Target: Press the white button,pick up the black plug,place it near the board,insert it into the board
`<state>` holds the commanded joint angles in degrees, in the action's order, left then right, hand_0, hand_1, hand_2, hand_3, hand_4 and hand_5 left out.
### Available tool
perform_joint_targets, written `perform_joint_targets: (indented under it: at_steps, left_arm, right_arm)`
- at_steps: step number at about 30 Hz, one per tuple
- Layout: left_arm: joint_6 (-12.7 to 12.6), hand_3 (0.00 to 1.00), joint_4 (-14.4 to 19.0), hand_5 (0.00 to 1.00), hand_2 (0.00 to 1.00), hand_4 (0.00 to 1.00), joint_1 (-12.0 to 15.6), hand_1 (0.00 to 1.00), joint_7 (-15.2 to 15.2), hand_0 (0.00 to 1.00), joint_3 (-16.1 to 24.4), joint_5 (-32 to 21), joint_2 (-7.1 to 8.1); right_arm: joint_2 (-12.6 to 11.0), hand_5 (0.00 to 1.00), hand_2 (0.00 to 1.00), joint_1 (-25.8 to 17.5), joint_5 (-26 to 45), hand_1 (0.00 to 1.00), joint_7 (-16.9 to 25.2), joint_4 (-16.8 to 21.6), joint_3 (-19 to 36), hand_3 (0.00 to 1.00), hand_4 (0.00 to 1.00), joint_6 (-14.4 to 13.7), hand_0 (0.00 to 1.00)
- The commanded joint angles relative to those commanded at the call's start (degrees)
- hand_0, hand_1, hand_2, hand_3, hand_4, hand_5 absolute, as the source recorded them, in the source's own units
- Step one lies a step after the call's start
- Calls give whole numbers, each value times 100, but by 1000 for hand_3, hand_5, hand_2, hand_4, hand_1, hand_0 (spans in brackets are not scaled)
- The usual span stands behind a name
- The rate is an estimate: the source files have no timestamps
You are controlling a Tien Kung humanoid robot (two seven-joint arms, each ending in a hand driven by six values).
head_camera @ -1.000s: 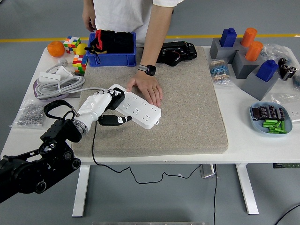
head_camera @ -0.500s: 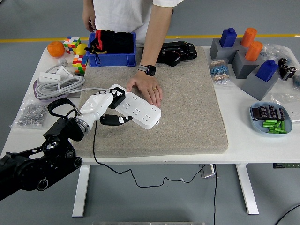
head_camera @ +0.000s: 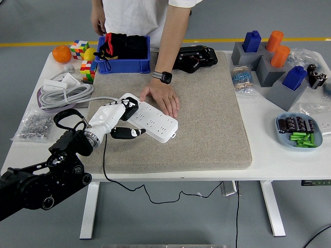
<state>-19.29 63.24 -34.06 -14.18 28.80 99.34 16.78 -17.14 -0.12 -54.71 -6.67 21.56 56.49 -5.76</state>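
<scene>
Around: well apart from the work, the white surface (head_camera: 207,173) carries a coiled grey cable with a white adapter (head_camera: 62,92), an orange (head_camera: 61,53), colourful puzzle cubes (head_camera: 83,57) and a clear bag of small metal parts (head_camera: 33,125) on the left; grey blocks holding blue and orange pegs (head_camera: 271,59) stand at the far right.
Mat: a beige felt pad (head_camera: 207,119) covers the middle of the surface, with a black device (head_camera: 194,57) at its far edge.
In the way: a person's hand (head_camera: 163,97), a watch on its wrist, lies flat on the far edge of the white power strip (head_camera: 150,118), just beside the robot's fingers.
Containers: a blue plastic bin (head_camera: 124,63) holds black and red items; a pale blue dish (head_camera: 300,132) at the right holds dark cells and green sticks.
Left hand: the white-fingered left hand (head_camera: 111,116) curls around the black plug (head_camera: 129,109) at the far-left end of the strip.
Plug: it sits on top of the strip's end; whether its pins are fully seated cannot be told.
Cable: a black cord (head_camera: 106,170) runs from under the hand off the near edge.
Right hand: out of view.
Change: the left forearm has shifted slightly toward the strip over the last second; the person's hand and the strip have stayed where they were.
</scene>
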Motion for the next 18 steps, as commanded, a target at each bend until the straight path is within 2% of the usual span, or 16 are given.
perform_joint_targets:
  at_steps: [8,12,18]
  left_arm:
    - [-45,801,107,514,858,882,20,912,31,861,147,18,16]
    - [-115,801,353,512,858,881,80,912,65,859,541,77,41]
    - [-131,798,510,513,858,880,216,911,64,859,924,139,37]
  right_arm:
    - [5,385,493,-2,-5,478,0,-2,21,497,639,-1,555]
    - [4,387,493,-6,-9,478,-3,1,14,497,639,1,554]
    - [11,386,495,-7,-8,478,-1,8,15,496,640,2,554]
